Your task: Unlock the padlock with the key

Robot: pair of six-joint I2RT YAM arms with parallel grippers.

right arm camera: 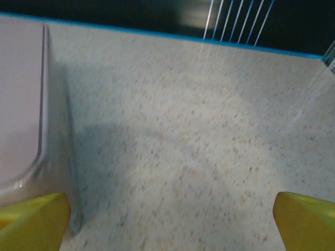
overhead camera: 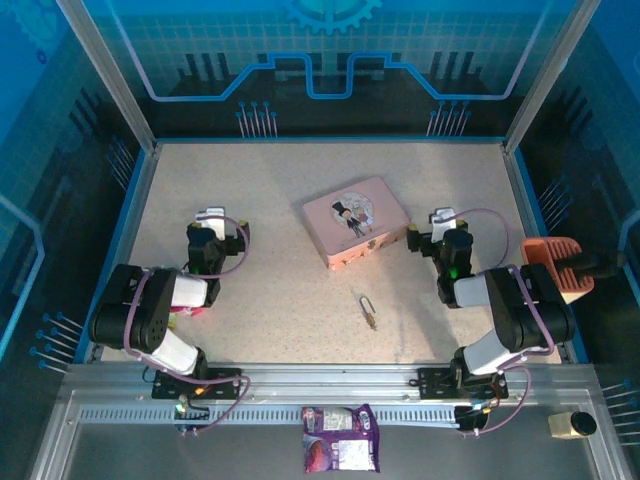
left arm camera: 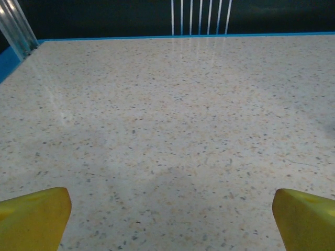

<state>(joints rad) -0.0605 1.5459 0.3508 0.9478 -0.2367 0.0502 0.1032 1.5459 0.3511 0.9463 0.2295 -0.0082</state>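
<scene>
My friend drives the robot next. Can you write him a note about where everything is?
Left gripper: open, empty, over the table left of the pink box.
Right gripper: open, empty, close to the box's right end.
Padlock: lying on the table nearer the arms than the box, about midway between them, and nothing is touching it.
Key: too small to make out.
Done: nothing yet.
Left: find the key, pick it up, steady the padlock and unlock it.

Robotics lab cell: speckled table (overhead camera: 270,180) enclosed by aluminium posts (overhead camera: 108,75) and blue circuit-patterned panels (overhead camera: 330,45); robot arms (overhead camera: 150,320) bolted to a rail (overhead camera: 330,385).
</scene>
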